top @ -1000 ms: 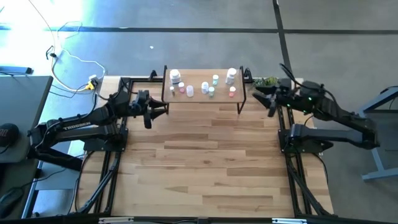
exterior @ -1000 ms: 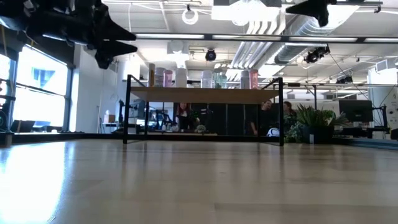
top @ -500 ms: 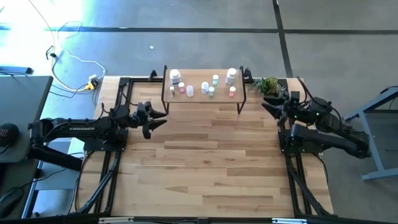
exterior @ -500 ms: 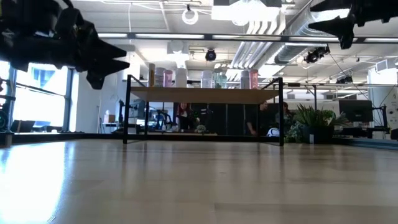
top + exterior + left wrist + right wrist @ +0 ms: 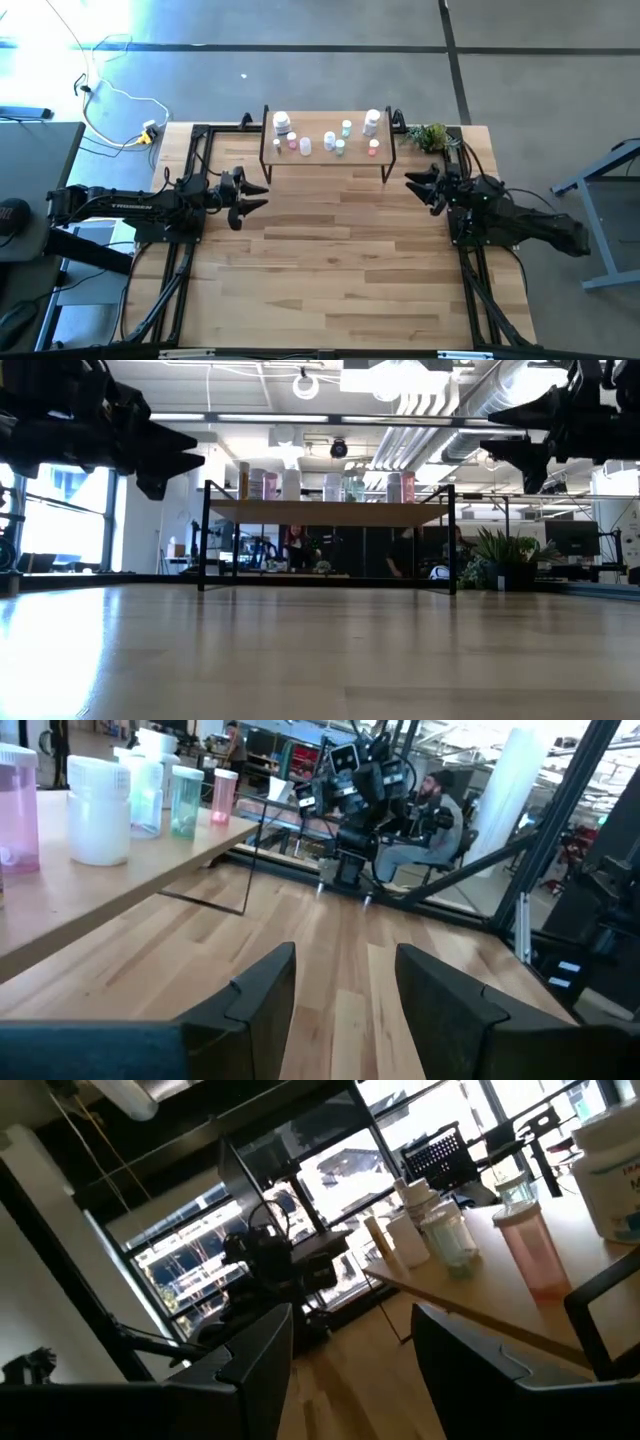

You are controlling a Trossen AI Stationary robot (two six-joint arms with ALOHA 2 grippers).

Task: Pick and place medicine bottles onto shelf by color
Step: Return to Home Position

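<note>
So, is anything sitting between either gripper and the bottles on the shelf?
Nothing visible. Only bare table lies between the left gripper, the right gripper and the shelf. Both grippers are open and empty, and the bottles all stand on the shelf.

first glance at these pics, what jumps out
The small shelf at the far edge of the table draws the eye, with the medicine bottles standing on it, white, pinkish and teal ones among them. The left gripper and right gripper hover open and empty on either side, just in front of it. A little green plant sits by the shelf's right end.
</note>
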